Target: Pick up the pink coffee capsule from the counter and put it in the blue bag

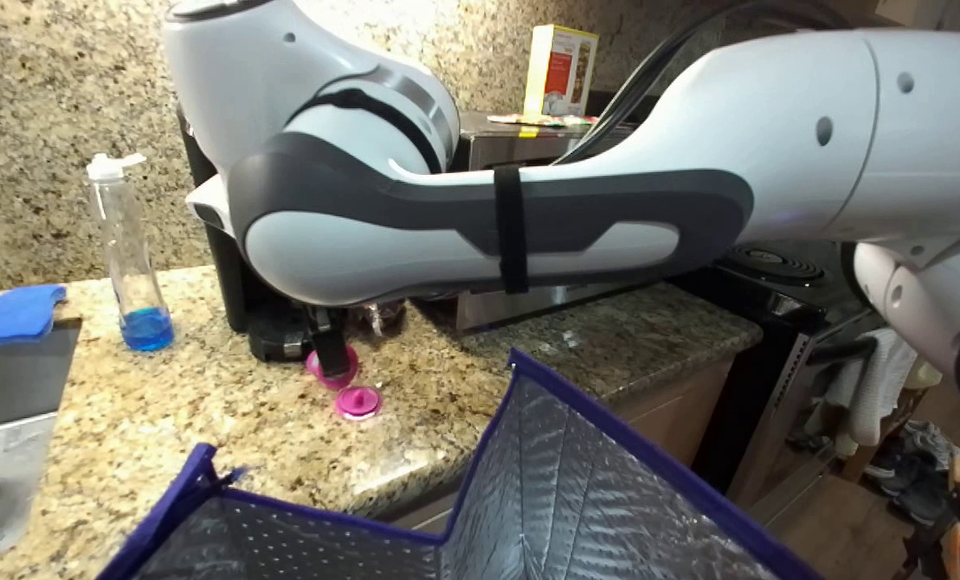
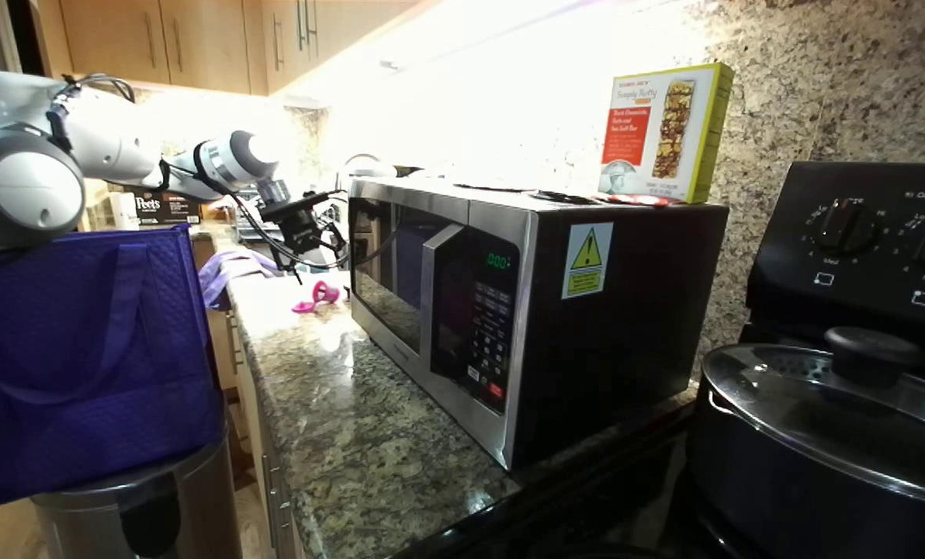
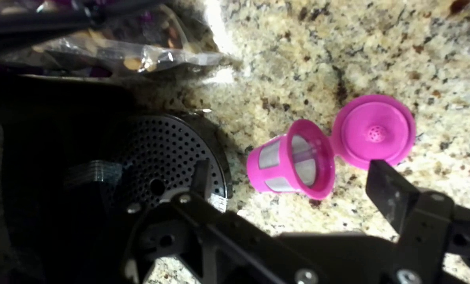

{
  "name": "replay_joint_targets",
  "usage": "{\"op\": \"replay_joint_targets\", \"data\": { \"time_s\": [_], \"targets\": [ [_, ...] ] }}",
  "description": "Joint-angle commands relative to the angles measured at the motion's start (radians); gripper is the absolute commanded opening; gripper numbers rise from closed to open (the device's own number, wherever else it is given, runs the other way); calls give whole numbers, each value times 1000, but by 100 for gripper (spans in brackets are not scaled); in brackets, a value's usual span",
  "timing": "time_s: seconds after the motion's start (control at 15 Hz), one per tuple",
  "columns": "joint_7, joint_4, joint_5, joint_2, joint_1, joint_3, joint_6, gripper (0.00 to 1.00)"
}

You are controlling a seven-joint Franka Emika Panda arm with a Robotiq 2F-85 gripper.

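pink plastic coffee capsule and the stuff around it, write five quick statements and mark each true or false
1. The bright pink plastic coffee capsule lies on its side on the speckled beige granite counter. True.
2. Its round pink lid is shut. False: it lies open, joined to the capsule.
3. The black two-fingered tool grips the capsule. False: its jaws stand wide apart.
4. The large silver-lined blue-purple bag stands open. True.
5. The clear plastic bottle is full. False: blue liquid fills only its bottom part.

Light (image 2: 462,85) glares beneath pale cabinets (image 2: 206,46) (the dim floor (image 1: 846,528) seems wooden).
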Motion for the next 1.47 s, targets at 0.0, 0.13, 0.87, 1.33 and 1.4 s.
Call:
{"op": "replay_joint_targets", "data": {
  "time_s": [0.0,0.13,0.87,1.33,1.4],
  "targets": [
    [-50,-58,-27,-31,10,-28,14,100],
    [-85,69,-53,39,-4,-11,-38,100],
    [-120,75,-41,51,-15,-3,72,99],
    [-113,-56,-20,-7,-15,-14,103,74],
    [-108,-55,-21,-4,-17,-15,106,67]
  ]
}}
